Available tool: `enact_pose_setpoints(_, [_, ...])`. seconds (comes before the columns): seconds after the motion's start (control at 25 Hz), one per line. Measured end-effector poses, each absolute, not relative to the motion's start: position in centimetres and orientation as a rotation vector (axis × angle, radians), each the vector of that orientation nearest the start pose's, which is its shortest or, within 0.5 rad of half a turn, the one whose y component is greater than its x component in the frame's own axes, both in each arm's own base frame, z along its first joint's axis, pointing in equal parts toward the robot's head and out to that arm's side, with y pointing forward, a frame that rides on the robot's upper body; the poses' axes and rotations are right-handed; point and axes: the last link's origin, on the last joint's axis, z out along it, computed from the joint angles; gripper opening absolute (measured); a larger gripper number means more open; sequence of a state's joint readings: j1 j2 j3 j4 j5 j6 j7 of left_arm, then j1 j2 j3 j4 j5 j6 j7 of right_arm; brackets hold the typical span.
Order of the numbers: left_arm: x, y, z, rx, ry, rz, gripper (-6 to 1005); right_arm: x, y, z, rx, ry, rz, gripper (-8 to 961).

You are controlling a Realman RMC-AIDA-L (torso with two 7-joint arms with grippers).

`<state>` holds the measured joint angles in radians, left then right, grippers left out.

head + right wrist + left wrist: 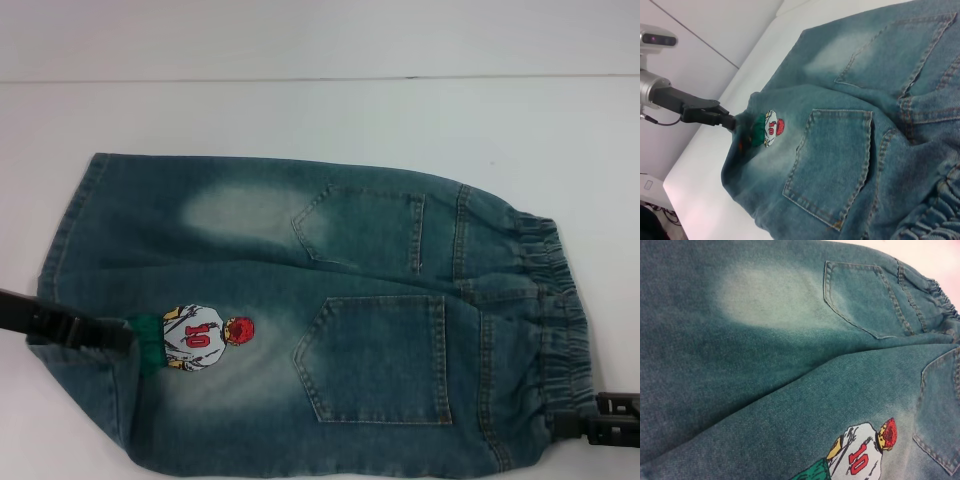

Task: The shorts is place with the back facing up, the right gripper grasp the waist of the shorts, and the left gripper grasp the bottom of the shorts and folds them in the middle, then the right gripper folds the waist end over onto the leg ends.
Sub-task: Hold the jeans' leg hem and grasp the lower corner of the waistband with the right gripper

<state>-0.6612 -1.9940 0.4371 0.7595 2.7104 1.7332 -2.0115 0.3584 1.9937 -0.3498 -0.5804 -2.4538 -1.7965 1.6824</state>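
Note:
The blue-green denim shorts [300, 300] lie flat, back up, on the white table [300, 110]. The ruffled waist [550, 290] is on the right and the leg hems [70, 230] are on the left. My left gripper [125, 338] reaches in from the left and is shut on the bottom of the shorts beside the embroidered number 10 player [205, 338]. The right wrist view shows the denim peaking up to that gripper [730, 121]. My right gripper [570, 425] is against the near corner of the waistband. The left wrist view is filled by the shorts [765, 365] and the player [862, 452].
White table surface surrounds the shorts, with a seam line along the back [320, 78]. In the right wrist view the table's edge [675, 175] drops off beyond the left arm, with cables [662, 215] on the floor below.

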Motion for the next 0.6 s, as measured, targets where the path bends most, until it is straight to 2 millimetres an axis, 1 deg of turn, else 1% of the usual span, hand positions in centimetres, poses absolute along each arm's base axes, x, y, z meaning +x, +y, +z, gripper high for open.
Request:
enact_pose_setpoints(0.36, [-30.7, 32.2, 4.8, -2.629, -1.512, -0.015, 46, 36.1, 21.9, 2.8, -2.588, 1.562, 0.547, 568])
enact_pose_setpoints(0.6, [-30.7, 32.1, 4.6, -2.633, -1.514, -0.017, 47, 36.7, 21.1, 2.8, -2.563, 1.591, 0.533, 566])
